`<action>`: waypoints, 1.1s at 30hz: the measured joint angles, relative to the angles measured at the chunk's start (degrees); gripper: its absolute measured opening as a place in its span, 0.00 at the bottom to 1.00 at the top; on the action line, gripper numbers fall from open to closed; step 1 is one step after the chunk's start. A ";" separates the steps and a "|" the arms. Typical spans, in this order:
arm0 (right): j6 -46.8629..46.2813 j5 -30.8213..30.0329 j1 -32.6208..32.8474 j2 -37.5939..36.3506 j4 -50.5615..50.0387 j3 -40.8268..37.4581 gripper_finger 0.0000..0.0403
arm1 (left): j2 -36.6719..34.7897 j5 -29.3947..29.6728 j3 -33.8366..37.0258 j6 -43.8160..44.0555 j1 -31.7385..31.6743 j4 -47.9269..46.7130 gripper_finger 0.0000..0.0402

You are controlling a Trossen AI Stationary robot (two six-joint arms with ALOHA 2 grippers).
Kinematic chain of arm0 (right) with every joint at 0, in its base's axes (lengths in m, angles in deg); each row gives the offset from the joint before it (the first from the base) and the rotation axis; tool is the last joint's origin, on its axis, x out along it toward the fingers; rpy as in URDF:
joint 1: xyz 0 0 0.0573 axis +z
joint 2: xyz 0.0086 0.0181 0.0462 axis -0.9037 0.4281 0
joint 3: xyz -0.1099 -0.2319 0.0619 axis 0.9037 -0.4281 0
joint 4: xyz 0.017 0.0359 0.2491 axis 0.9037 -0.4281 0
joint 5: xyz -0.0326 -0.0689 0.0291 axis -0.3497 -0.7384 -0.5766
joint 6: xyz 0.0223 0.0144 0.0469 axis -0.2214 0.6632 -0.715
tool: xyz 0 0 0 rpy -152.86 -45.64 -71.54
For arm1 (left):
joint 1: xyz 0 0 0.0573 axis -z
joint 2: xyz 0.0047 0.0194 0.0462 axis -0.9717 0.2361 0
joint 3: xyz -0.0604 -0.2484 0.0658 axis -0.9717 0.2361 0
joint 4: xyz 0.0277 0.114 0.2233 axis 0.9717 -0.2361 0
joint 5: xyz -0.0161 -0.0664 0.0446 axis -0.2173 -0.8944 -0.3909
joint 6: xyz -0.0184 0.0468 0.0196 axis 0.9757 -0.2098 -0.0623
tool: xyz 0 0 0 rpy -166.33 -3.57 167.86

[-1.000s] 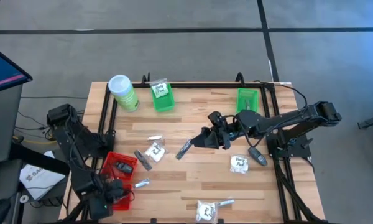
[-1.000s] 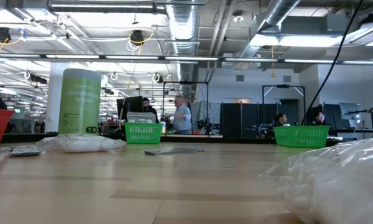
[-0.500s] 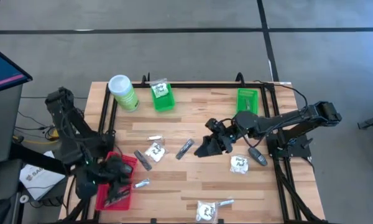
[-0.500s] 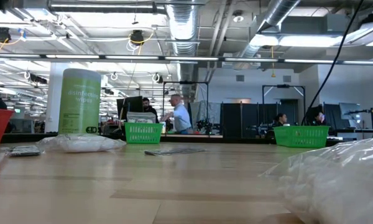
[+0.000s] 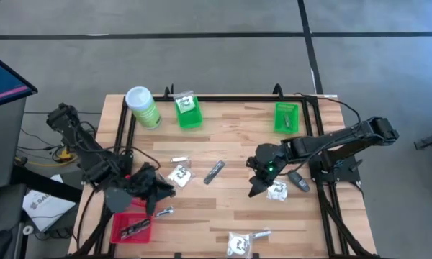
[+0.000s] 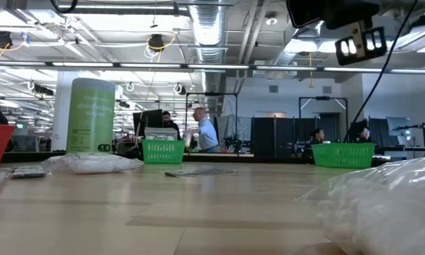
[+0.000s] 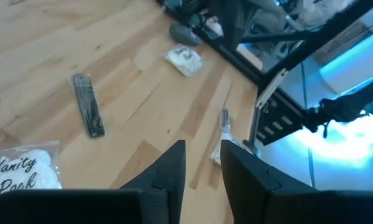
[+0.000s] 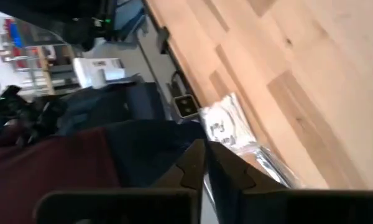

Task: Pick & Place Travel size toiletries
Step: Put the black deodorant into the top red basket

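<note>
Toiletries lie scattered over the wooden table (image 5: 223, 216), none in either gripper.

Nearest the front edge, a white packet (image 5: 238, 244) touches a silvery sachet (image 5: 260, 234). A red basket (image 5: 132, 225) at the front left corner holds a dark stick (image 5: 135, 229). Just past it the left gripper (image 5: 162, 198) hovers with its fingers (image 7: 168, 177) a narrow gap apart and nothing between them, above another sachet (image 5: 164, 212) and beside a second packet (image 5: 178, 174). The right gripper (image 5: 255, 189) has its fingers (image 8: 196, 163) pressed together, empty, beside a third packet (image 5: 276, 190) and a dark oval piece (image 5: 298, 180). A grey stick (image 5: 214, 171) lies mid-table. At the far edge stand two green baskets (image 5: 188, 114) (image 5: 286, 117) and a canister (image 5: 142, 106).
</note>
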 joint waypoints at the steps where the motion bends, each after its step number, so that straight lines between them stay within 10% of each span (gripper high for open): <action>1: 0.05 -0.69 0.00 0.00 -0.58 0.00 0.02 | 0.33 -1.43 0.00 -0.45 -1.34 0.34 0.22; 10: 1.53 -4.65 0.02 0.00 -8.57 0.04 0.01 | 7.77 -15.97 0.02 -9.47 -10.70 11.52 0.02; 33: -5.01 -17.48 2.95 -15.49 -51.57 0.02 0.00 | 14.91 -25.30 0.02 -13.37 -14.98 22.37 0.00</action>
